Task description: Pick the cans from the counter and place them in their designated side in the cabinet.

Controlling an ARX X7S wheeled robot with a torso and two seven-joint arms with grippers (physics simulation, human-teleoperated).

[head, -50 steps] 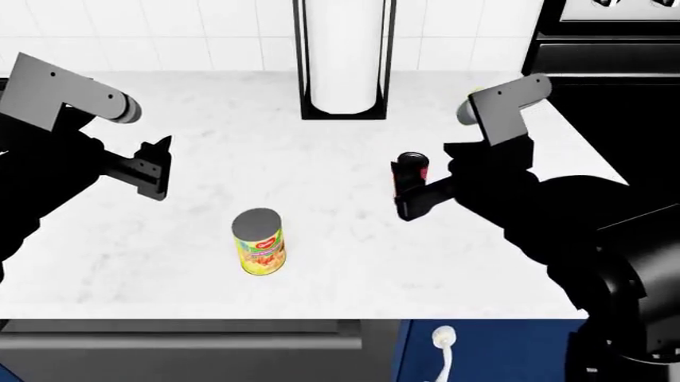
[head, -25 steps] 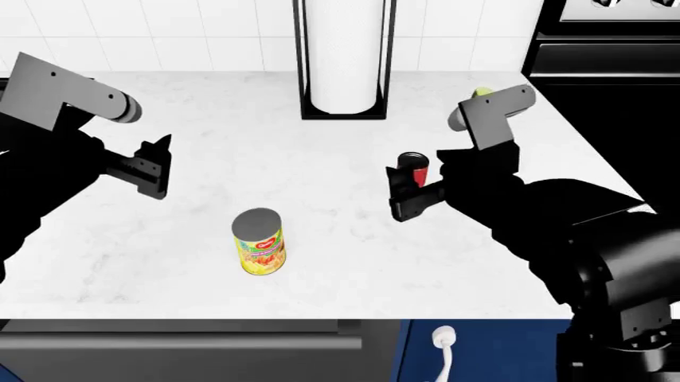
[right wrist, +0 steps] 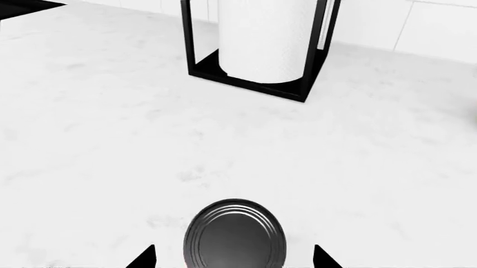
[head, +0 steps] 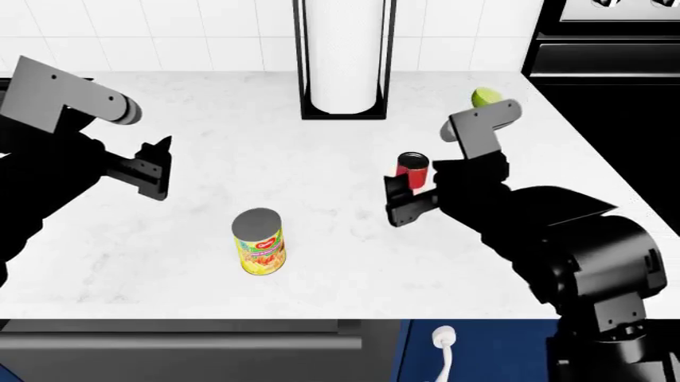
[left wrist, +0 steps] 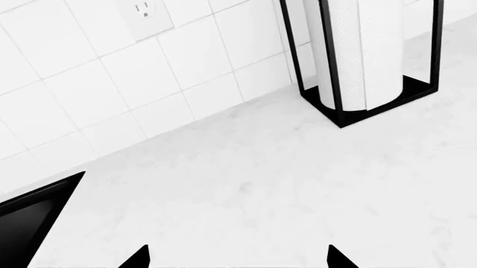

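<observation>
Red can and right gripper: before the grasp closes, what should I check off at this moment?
1. Right gripper open: ok.
2. Red can upright on the counter: ok.
3. Can centred between the fingertips in the right wrist view: ok.
4. Fingers low enough around the can body: cannot tell.
5. Yellow can and lime clear of the right arm: ok.
6. Left gripper open, holding nothing: ok.

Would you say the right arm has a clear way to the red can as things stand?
Probably yes: the right end effector is open, the red can sits between its fingertips, and nothing blocks it.
</observation>
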